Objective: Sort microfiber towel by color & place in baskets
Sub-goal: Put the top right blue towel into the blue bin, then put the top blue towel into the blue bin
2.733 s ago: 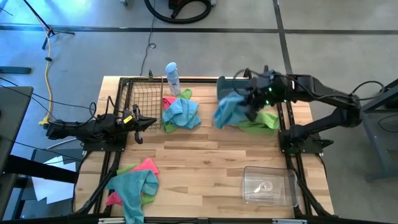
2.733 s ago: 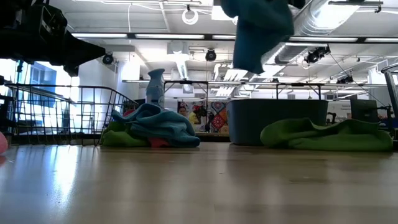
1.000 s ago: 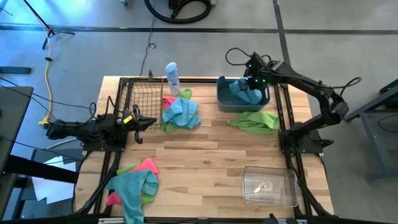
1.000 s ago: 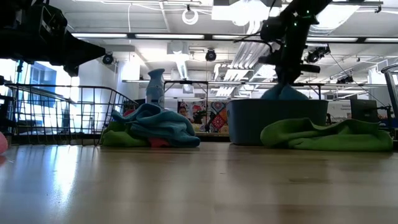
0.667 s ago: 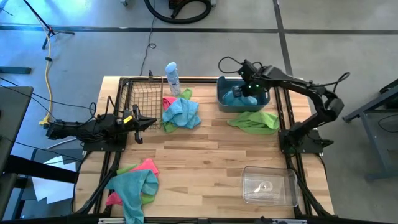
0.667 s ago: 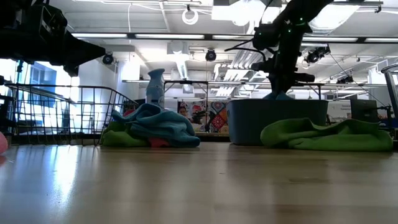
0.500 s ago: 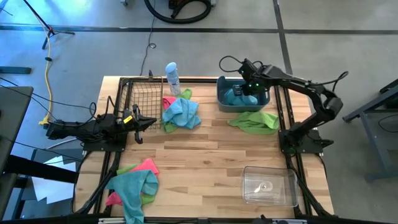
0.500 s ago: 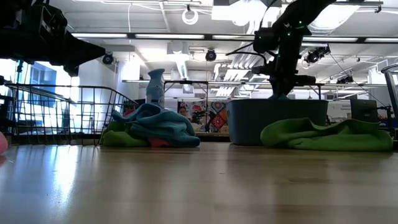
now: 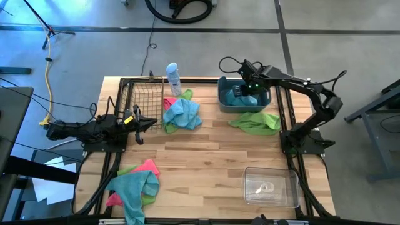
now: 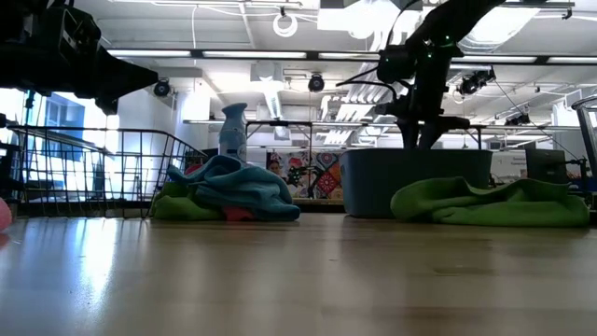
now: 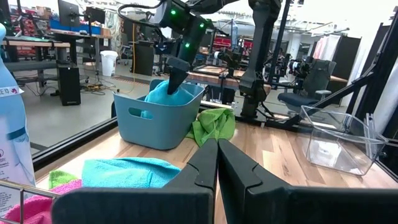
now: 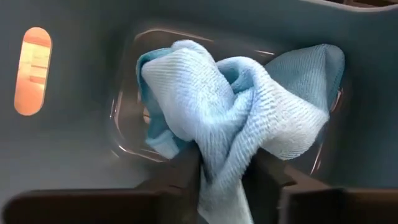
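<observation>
Teal-blue towel in grey-blue tub, right gripper around it

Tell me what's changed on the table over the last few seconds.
The right gripper carried a light teal-blue microfiber towel from above the lime green towel down into the grey-blue plastic tub. The towel piles, wire basket, clear box and left arm stayed put.

A ribbed light-blue towel is seen in a grey-blue tub; a lime-green towel on the pale wood-grain bench.
</observation>
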